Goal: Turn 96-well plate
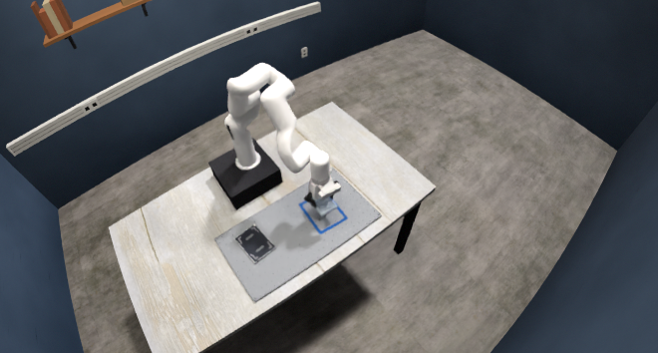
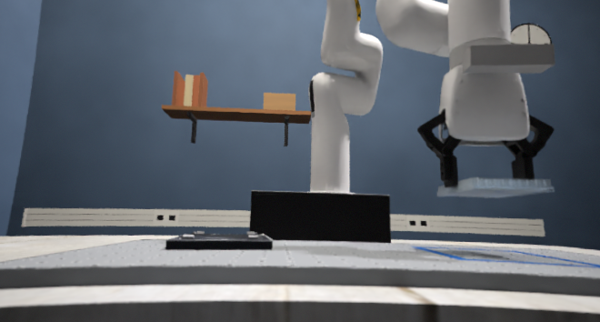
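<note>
Black fingers (image 2: 449, 167) of the gripper (image 2: 485, 172) are clamped wide across the translucent 96-well plate (image 2: 495, 186), which hangs level in the air, well above the grey mat (image 2: 318, 256) and touching nothing but the fingers. Directly below it on the mat lies a blue-outlined rectangle (image 1: 308, 216). The dark plate nest N1 (image 2: 219, 241) sits well apart from the plate, further along the mat on the far side of the arm's black base (image 2: 377, 211) in the exterior view.

The coming move likely turns on the gap beneath the plate: it must go straight down onto the blue-outlined rectangle. Neither view resolves the plate's cut-off corner or the nest's A1 mark.

From the exterior view come the plate's height and its level attitude, with both fingers on its edges. From the top view (image 1: 324, 208) comes the layout: the plate over the blue outline, and the nest (image 1: 255, 243) empty, its pale corner locators just visible.
</note>
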Robot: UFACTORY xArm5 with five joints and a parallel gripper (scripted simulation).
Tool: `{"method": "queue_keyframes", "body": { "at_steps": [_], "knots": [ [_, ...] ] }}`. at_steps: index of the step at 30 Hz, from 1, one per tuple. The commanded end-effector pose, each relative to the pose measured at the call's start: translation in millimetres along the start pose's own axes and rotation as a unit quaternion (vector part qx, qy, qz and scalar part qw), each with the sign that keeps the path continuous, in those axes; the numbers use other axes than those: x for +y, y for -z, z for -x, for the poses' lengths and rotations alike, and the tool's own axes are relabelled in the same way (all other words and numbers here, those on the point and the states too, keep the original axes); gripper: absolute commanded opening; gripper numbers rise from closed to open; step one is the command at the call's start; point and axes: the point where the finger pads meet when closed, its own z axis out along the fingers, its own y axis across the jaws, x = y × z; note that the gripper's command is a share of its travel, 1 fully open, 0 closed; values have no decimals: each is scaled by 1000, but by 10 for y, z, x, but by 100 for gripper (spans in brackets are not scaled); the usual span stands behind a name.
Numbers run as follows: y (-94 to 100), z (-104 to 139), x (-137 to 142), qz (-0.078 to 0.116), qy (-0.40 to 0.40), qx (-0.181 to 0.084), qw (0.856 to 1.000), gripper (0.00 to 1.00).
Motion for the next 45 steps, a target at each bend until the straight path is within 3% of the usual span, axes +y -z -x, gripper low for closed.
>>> {"method": "queue_keyframes", "body": {
  "at_steps": [1,38,45],
  "knots": [
    [-47,-11,-5,-3,0,0,1000,0],
    [-598,-9,-8,-3,0,0,1000,0],
    [-628,-9,-8,-3,0,0,1000,0]
  ]
}}
